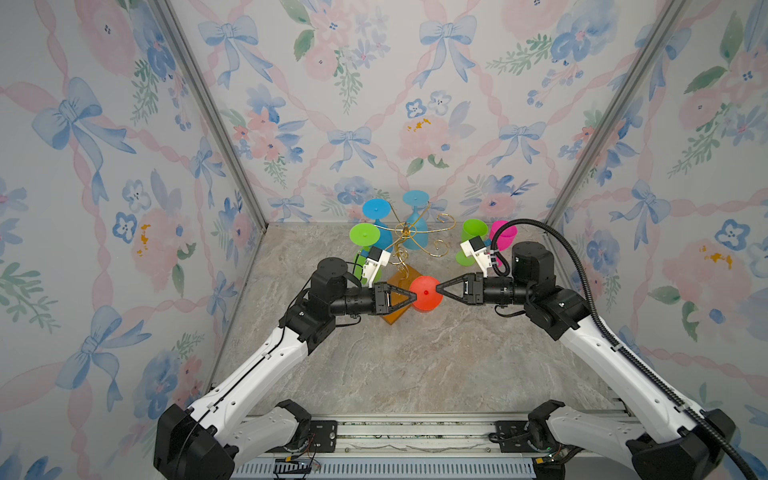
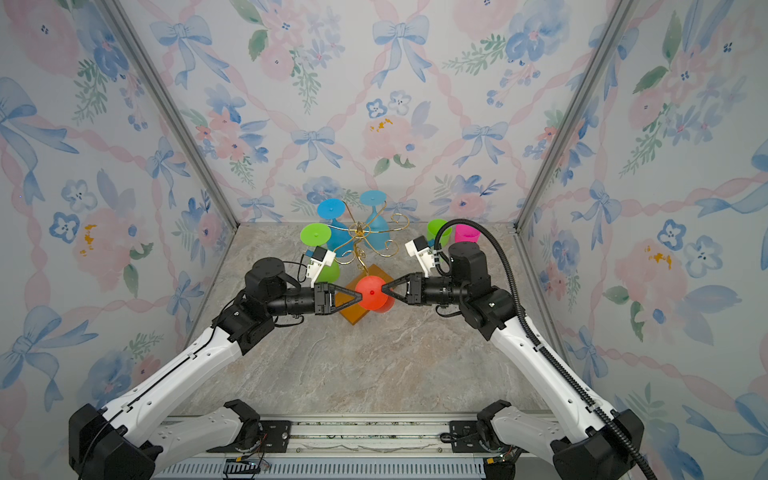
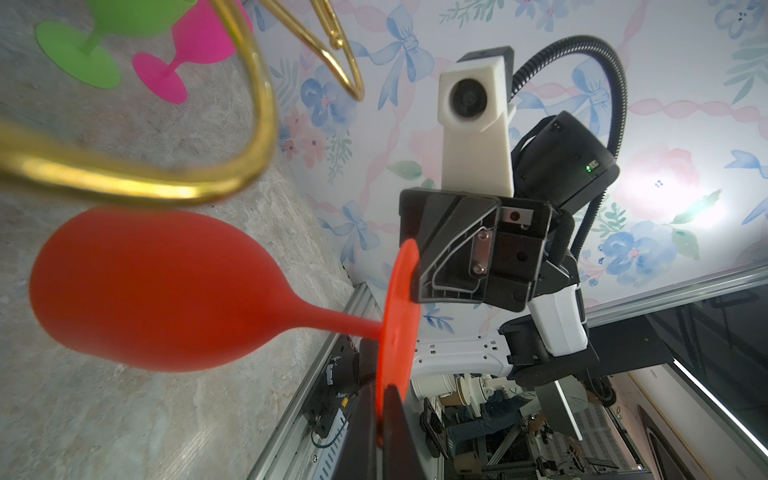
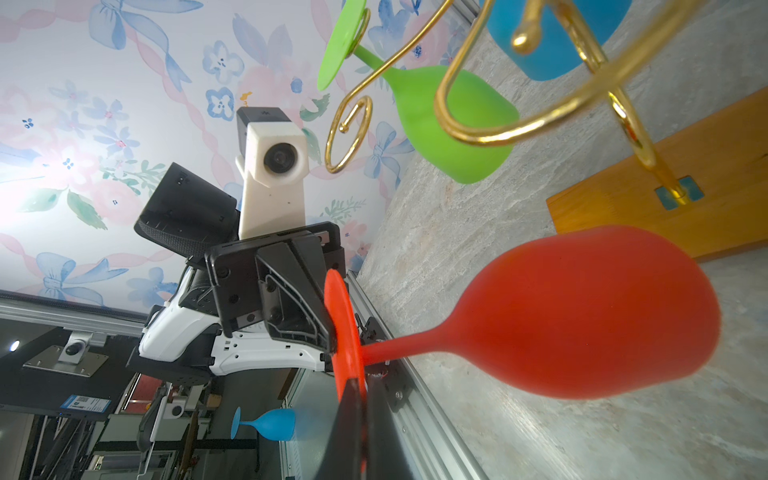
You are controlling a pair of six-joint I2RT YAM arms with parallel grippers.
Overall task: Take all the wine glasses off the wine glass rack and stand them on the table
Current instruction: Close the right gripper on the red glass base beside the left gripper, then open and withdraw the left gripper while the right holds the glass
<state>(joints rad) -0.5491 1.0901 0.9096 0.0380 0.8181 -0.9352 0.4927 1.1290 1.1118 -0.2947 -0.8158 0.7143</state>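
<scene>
Floral-papered walls, marbled tabletop: a red wine glass gripped from two sides.

It hangs bowl-down, clear of the gold arms of the wine glass rack, in front of it and near its wooden base. The left hand is closed on one edge of the flat foot, and the right hand on the opposite edge. A hanging green glass and two blue glasses are on the rack; a standing green glass and a pink glass are to its right.

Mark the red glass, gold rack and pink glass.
red glass (image 1: 424, 293): in a top view, round foot
gold rack (image 4: 727, 166): right wrist view, wooden base
pink glass (image 1: 507, 237): in a top view, bowl
</scene>
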